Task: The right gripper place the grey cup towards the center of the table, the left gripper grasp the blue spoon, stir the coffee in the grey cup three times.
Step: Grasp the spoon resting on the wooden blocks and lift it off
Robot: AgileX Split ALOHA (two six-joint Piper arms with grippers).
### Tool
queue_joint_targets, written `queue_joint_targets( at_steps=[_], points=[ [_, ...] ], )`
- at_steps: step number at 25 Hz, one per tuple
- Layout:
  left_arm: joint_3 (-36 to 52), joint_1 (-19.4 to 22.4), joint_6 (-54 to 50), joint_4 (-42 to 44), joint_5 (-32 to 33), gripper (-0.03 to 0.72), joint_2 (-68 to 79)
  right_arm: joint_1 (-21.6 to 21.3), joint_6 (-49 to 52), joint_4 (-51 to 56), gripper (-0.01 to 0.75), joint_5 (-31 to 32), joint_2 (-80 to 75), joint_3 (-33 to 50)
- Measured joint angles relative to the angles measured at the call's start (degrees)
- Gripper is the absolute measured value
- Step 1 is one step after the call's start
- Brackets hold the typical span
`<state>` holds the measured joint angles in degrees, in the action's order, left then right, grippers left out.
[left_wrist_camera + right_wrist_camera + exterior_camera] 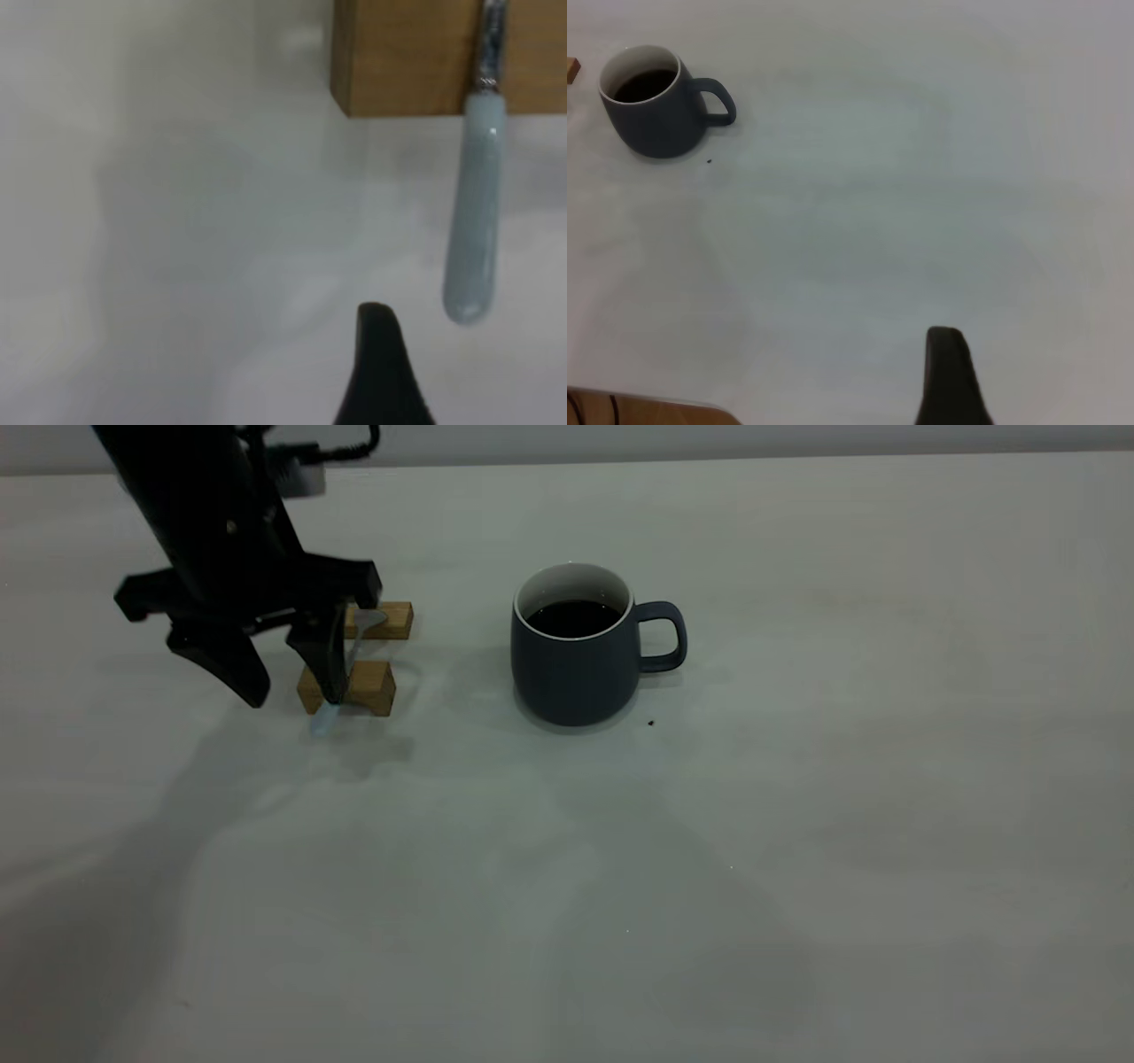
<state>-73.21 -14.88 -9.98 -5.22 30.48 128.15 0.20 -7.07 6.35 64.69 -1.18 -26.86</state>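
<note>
One broad off-white table carries everything you see. Your left gripper stands over its left part, jaws spread wide and holding nothing, one finger in front of the near wooden block. The grey cup sits upright near the table's middle, handle pointing right, coffee dark inside. Two wooden blocks, near and far, lie left of the cup. The blue spoon rests across them, its pale handle overhanging the near block. Of your right gripper, only one fingertip shows, well apart from the cup; its jaws are open.
</note>
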Motion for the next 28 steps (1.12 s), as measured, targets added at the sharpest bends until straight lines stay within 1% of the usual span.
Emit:
queue_joint_targets(
  at_steps=[5, 11, 14, 16, 19, 22, 23, 24, 28],
  points=[
    [-2.5, 0.0, -0.1, -0.1, -1.3, 0.586, 3.8, 0.0, 0.0, 0.0, 0.555, 0.0, 0.0, 0.0],
    [-6.3, 0.0, -0.1, -0.1, -1.2, 0.584, 8.1, 0.0, 0.0, 0.0, 0.555, 0.0, 0.0, 0.0],
    [-7.3, 0.0, -0.2, -0.1, -0.4, 0.555, 9.1, 0.0, 0.0, 0.0, 0.555, 0.0, 0.0, 0.0],
    [-7.4, 0.0, -0.4, -0.1, -0.2, 0.513, 9.1, 0.0, 0.0, 0.0, 0.555, 0.0, 0.0, 0.0],
    [-7.5, 0.0, -0.6, -0.1, -0.2, 0.412, 9.1, 0.0, 0.0, 0.0, 0.555, 0.0, 0.0, 0.0],
    [-7.6, 0.0, -0.7, -0.1, -0.4, 0.256, 9.1, 0.0, 0.0, 0.0, 0.555, 0.0, 0.0, 0.0],
    [-7.6, 0.0, -0.8, -0.1, -0.4, 0.188, 9.1, 0.0, 0.0, 0.0, 0.555, 0.0, 0.0, 0.0],
    [-7.6, 0.0, -0.8, -0.1, -0.4, 0.139, 9.1, 0.0, 0.0, 0.0, 0.555, 0.0, 0.0, 0.0],
    [-7.6, 0.0, -0.8, -0.1, 1.4, 0.14, 8.1, 0.0, 0.0, 0.0, 0.555, 0.0, 0.0, 0.0]
  ],
)
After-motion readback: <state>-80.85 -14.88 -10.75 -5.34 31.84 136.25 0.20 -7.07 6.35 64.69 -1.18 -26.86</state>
